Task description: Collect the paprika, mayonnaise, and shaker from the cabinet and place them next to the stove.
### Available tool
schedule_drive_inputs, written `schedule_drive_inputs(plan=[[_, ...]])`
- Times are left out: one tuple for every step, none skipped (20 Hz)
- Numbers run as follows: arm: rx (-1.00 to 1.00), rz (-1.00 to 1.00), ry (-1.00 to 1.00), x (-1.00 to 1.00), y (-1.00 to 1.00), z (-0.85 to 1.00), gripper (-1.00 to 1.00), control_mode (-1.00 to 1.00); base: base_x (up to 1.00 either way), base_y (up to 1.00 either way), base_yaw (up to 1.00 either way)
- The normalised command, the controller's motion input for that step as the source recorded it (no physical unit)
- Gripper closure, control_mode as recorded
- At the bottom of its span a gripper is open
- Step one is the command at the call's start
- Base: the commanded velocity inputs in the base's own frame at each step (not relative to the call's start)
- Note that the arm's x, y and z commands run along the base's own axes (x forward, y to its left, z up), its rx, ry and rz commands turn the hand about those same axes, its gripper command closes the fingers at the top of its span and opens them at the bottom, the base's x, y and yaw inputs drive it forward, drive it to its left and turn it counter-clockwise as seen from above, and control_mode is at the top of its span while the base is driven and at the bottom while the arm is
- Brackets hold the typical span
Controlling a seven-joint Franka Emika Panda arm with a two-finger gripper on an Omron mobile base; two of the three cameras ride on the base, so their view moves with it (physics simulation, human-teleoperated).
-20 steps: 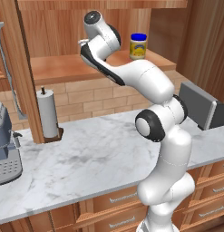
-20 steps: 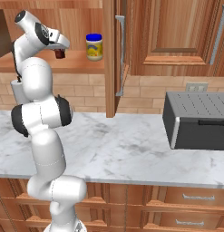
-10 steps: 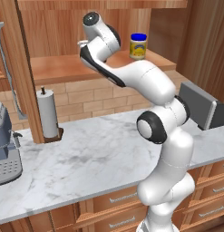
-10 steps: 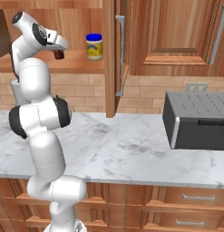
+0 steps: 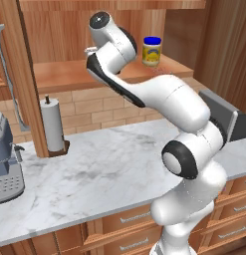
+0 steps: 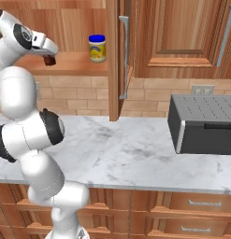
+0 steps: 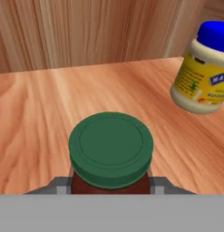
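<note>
— Paprika first: where is it?
— At the bottom centre of the hand view, seen from above: a dark red-brown jar under a round lid that looks dark green there. A grey finger pad shows at each side of it, tight against the jar. In the right base view the jar is a small dark shape at the upper left, under the white hand.
— So the claw has it?
— Yes, the claw is closed around the paprika, one finger on either side. Whether the jar touches the shelf I cannot tell.
— And the mayonnaise?
— Upper right of the hand view, yellowish jar with a blue lid and a yellow label, standing on the same wooden shelf, well apart from the paprika. In the left base view it sits at the top, right of the arm's hand; in the right base view it stands near the shelf's right end, just left of the door edge.
— The cabinet?
— Warm-brown wood, its door swung open edge-on, long silver bar handle upright on it.
— Anything on the worktop?
— White marble. A paper-towel roll stands at the left of the left base view, a coffee machine at the far left edge, and a grey toaster oven sits at the right of the right base view.
</note>
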Motion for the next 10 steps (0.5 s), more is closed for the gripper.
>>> schedule_drive_inputs(plan=[[0.09, 0.0, 0.0, -1.0, -0.28, 0.0, 1.0, -1.0, 0.0, 0.0, 0.0], [0.09, 0.0, 0.0, -1.0, -0.34, 0.0, 1.0, -1.0, 0.0, 0.0, 0.0], [0.1, -0.02, 0.0, -1.0, -0.48, 0.0, 1.0, -1.0, 0.0, 0.0, 0.0], [0.1, -0.02, 0.0, -1.0, -0.5, 0.0, 1.0, -1.0, 0.0, 0.0, 0.0], [0.1, -0.04, -0.01, -1.0, -0.56, 0.0, 1.0, -1.0, 0.0, 0.0, 0.0], [0.11, -0.04, -0.02, -1.0, -0.57, 0.0, 1.0, -1.0, 0.0, 0.0, 0.0], [0.11, -0.04, -0.02, -1.0, -0.61, 0.0, 1.0, -1.0, 0.0, 0.0, 0.0], [0.12, -0.04, -0.03, -1.0, -0.63, 0.0, 1.0, -1.0, 0.0, 0.0, 0.0], [0.12, -0.04, -0.04, -1.0, -0.63, 0.0, 1.0, -1.0, 0.0, 0.0, 0.0], [0.12, -0.04, -0.05, -1.0, -0.63, 0.0, 1.0, -1.0, 0.0, 0.0, 0.0]])
